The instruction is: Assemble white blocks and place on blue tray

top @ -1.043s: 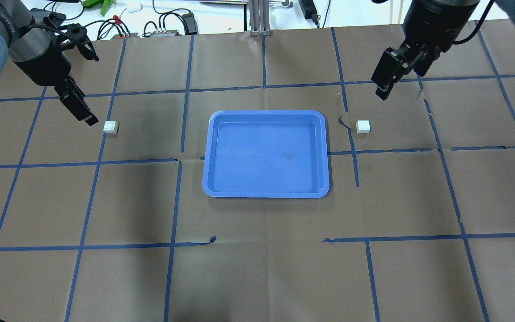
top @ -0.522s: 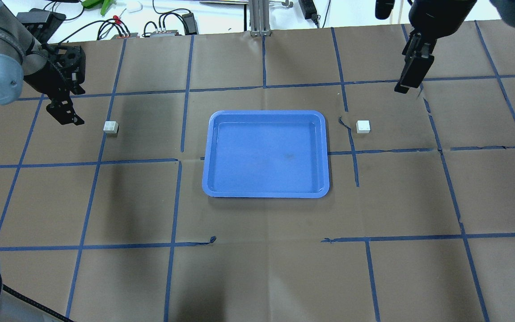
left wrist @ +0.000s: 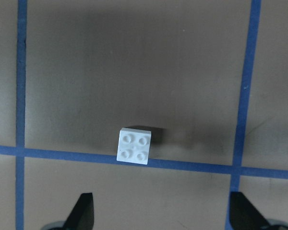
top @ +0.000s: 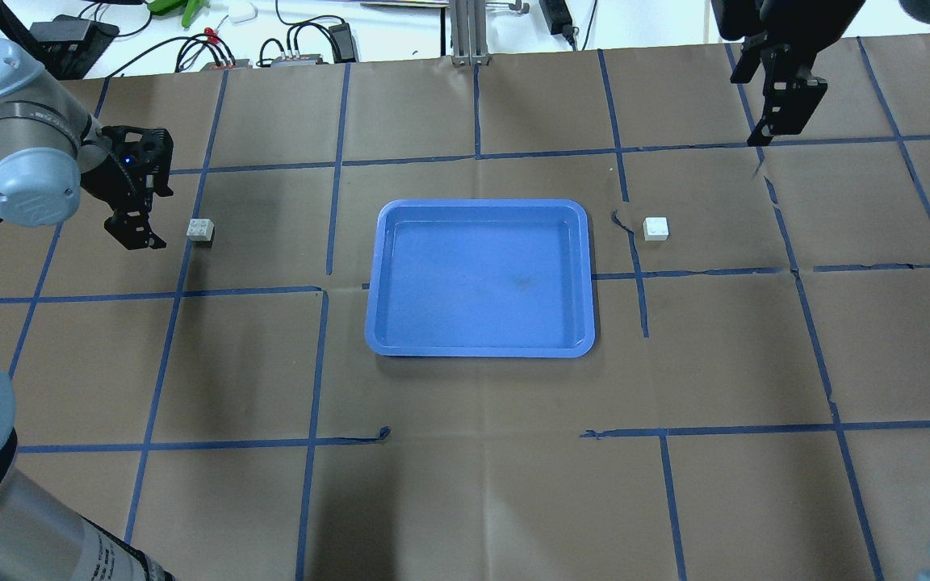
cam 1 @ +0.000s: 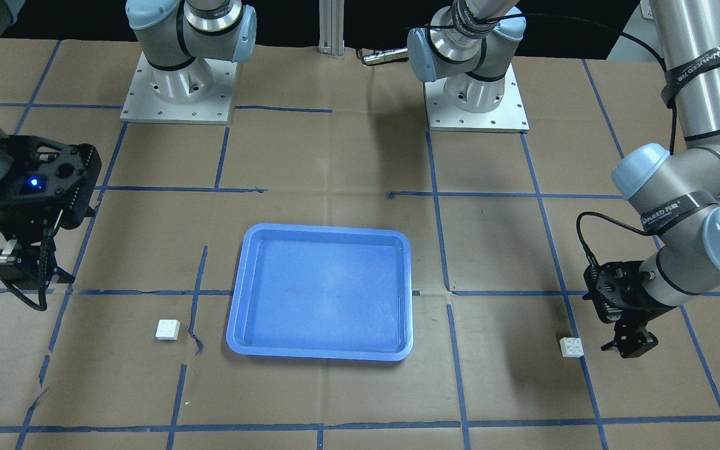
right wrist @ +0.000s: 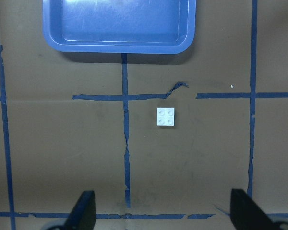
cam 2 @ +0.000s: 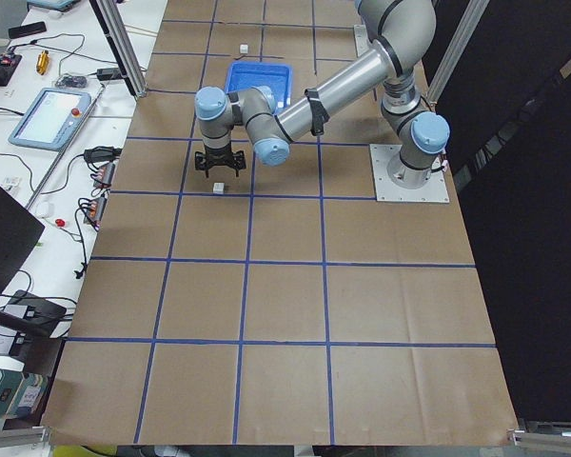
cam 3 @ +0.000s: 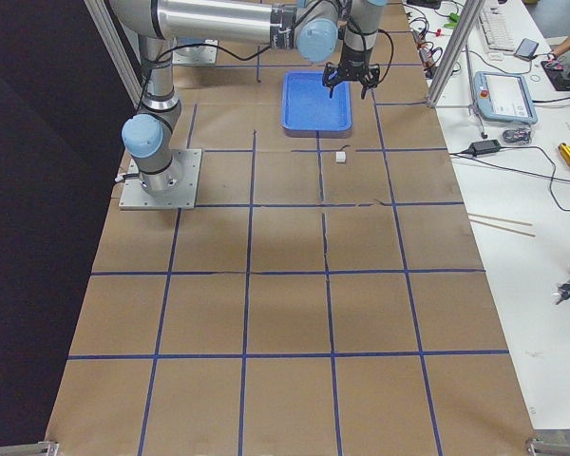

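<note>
The blue tray lies mid-table and has nothing in it; it also shows in the front view and the right wrist view. One white block sits left of the tray, studs up, on a tape line. My left gripper is open and points down just left of it, apart from it. The other white block sits right of the tray. My right gripper is open, high and behind this block.
The brown paper table cover carries a blue tape grid. Cables and devices lie past the far edge, with an aluminium post there. Both arm bases stand on the robot's side.
The left gripper swung round to point straight down and came in beside the left block. The right gripper moved right and back, away from the right block. The blocks and tray have not moved.
</note>
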### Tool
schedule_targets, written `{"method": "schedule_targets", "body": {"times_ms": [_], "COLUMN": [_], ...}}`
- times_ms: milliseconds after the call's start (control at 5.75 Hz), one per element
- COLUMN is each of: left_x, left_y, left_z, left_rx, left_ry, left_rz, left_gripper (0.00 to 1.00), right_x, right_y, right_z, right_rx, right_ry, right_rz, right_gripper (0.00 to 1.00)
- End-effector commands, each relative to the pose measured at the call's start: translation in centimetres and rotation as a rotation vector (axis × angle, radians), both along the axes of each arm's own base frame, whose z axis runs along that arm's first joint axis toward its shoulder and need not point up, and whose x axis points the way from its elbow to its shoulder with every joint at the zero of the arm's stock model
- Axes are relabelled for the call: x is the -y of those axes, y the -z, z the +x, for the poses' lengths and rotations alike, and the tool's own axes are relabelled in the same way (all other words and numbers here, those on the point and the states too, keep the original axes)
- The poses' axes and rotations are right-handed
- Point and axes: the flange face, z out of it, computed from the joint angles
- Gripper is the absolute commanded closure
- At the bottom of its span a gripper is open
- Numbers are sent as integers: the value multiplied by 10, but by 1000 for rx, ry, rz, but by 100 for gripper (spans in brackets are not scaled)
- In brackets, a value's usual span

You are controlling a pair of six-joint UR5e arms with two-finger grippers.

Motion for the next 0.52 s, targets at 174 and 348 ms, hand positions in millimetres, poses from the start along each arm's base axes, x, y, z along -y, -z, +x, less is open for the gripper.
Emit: {"method": "schedule_targets", "body": {"times_ms": [174,348], "left_x": [7,6], "left_y": [41,47], "left_z": [-3,-4], "left_rx": [-69,-71], "left_ry": [49,51], "left_rz": [-28,-21], "left_gripper": [2,2], "right_x": [47,52], "right_y": [90,121], "right_z": [-17,-17], "right_rx": [227,253], "right_ry": [-110,-140], "right_rz": [27,45], "right_gripper": [0,0]}}
